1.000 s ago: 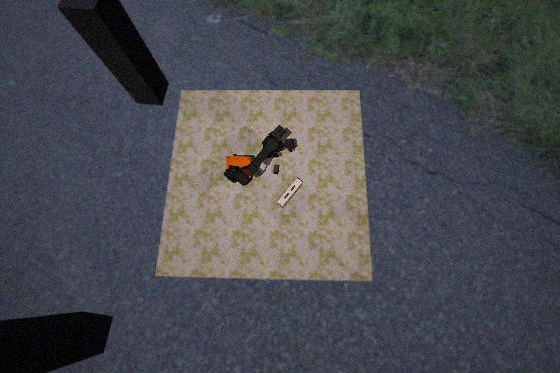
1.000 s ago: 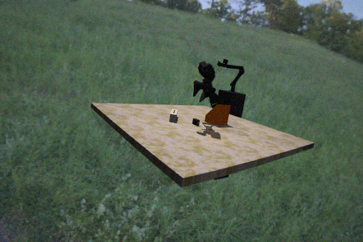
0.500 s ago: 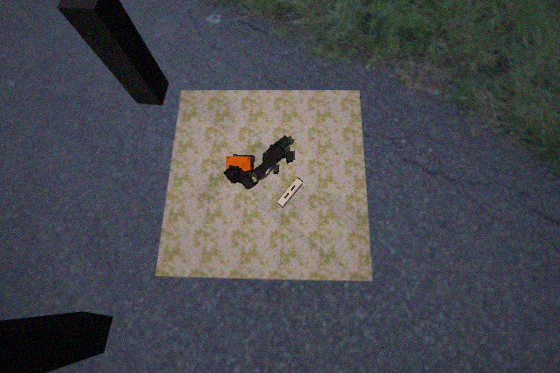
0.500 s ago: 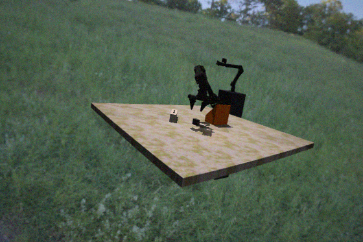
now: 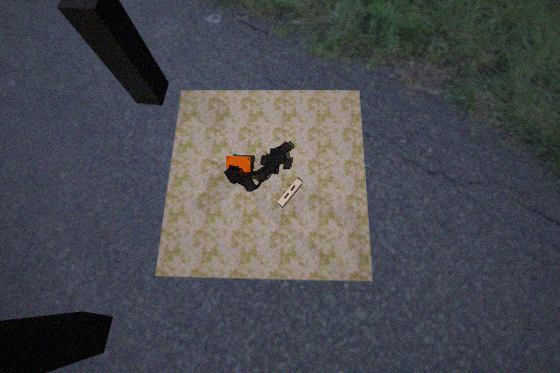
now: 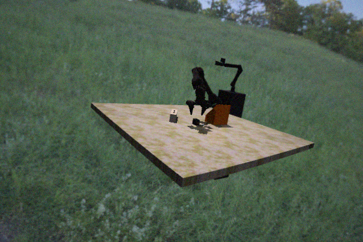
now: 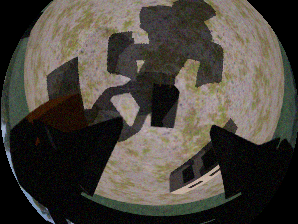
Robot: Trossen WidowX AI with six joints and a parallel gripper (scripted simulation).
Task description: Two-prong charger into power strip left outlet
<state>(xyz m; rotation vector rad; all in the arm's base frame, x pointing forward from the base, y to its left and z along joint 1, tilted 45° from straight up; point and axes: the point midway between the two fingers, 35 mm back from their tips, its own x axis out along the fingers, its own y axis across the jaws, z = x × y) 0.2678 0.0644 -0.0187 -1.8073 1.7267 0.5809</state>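
The charger, a small black block [image 6: 196, 121] [image 7: 164, 106], lies on the table; its prongs cannot be made out. In the top view the arm hides it. The power strip [image 5: 290, 192] [image 6: 174, 116] [image 7: 198, 184] has a cream top with dark slots and stands apart from the charger. In the wrist view the strip is at the lower right, partly hidden by a finger. My gripper [image 6: 197, 114] [image 7: 169, 125] is open and empty, pointing down above the charger, its fingertips clear of it. In the wrist view the charger shows between and slightly beyond the fingertips.
An orange wedge-shaped block [image 5: 239, 163] [image 6: 222, 115] [image 7: 60, 112] stands beside the arm, on the side of the charger away from the strip. The patterned table [image 5: 325, 253] [image 6: 181, 151] has open edges. A black box [image 6: 238, 99] with a thin bent arm stands behind the orange block.
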